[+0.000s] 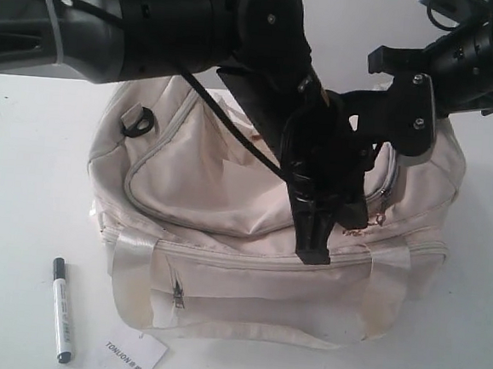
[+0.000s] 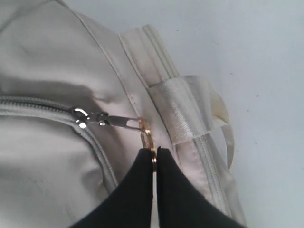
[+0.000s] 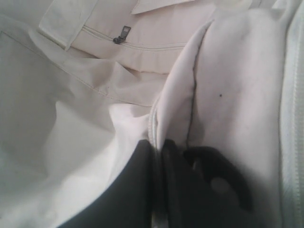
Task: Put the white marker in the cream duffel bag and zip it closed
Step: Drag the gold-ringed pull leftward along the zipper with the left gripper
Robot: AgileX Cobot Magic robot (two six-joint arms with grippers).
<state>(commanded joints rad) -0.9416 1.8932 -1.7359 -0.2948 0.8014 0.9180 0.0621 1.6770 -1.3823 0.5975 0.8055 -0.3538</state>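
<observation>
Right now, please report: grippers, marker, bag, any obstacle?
Left gripper shut on zipper pull ring. Right gripper pinching cream duffel bag fabric. White marker on table, outside bag, beside paper tag. Nothing on the marker.

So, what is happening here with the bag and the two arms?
The left hand is shut on the gold ring of the zipper pull on top of the bag. The right hand pinches a fabric edge of the bag. The marker lies on the table beside the bag, not yet inside.
</observation>
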